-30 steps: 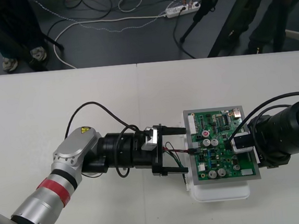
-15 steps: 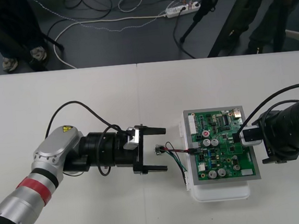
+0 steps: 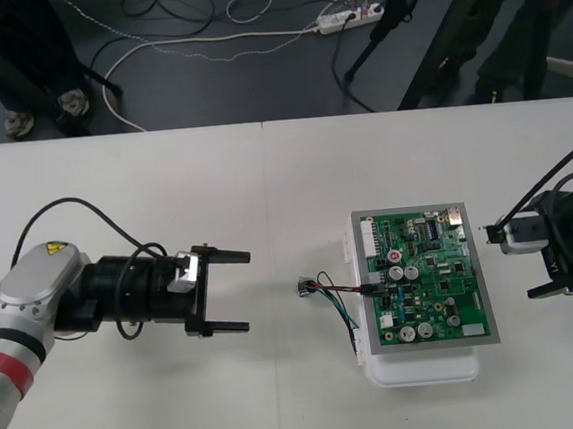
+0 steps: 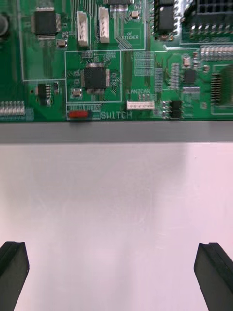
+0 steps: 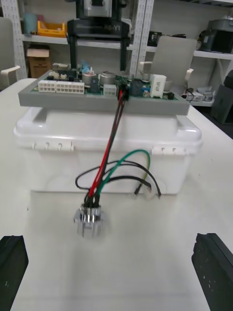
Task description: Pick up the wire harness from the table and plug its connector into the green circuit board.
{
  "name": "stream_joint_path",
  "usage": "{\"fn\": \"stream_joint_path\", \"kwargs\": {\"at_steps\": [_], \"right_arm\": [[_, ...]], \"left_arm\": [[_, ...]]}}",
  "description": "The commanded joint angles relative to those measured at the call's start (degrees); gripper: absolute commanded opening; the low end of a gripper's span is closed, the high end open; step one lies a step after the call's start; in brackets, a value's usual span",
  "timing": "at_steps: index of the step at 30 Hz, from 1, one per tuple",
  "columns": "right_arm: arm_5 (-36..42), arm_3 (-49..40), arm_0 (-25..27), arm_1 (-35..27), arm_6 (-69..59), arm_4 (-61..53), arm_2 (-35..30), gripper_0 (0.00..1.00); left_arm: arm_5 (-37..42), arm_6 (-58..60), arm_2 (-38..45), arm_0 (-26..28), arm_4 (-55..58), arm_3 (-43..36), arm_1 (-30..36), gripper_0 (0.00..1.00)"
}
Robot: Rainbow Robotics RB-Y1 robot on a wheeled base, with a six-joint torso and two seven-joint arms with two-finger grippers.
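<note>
The thin red, black and green wire harness (image 3: 336, 292) was seen with its small black plug (image 5: 122, 94) seated at the left edge of the green circuit board (image 3: 427, 272) on its white plastic base (image 3: 420, 368), while its round metal flanged socket (image 3: 303, 288) was laid on the plain light table (image 3: 164, 185) just left of the base. The left gripper (image 3: 245, 290), black and two-fingered, was held well left of the socket, fingers spread wide and gripping nothing. The right gripper (image 4: 114, 250) was held just right of the board, its fingers likewise set far apart and empty
</note>
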Motion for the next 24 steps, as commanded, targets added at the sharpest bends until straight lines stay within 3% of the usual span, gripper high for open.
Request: {"fn": "stream_joint_path", "kwargs": {"at_steps": [1,9,24], "right_arm": [[-0.3,1.9,-1.0,-3.9,4.7,-7.0,-5.5,1.00],[-0.8,7.6,-1.0,-6.9,10.3,-21.9,-8.8,1.00],[-1.0,8.1,-1.0,-9.0,16.5,-33.7,-16.4,1.00]], "left_arm": [[-5.5,-1.3,3.0,3.8,-0.3,-3.9,6.6,1.00],[-6.4,-0.3,7.7,7.5,-0.6,-7.0,12.4,1.00],[-6.4,7.2,18.6,16.5,-1.5,-19.6,21.2,1.00]]}}
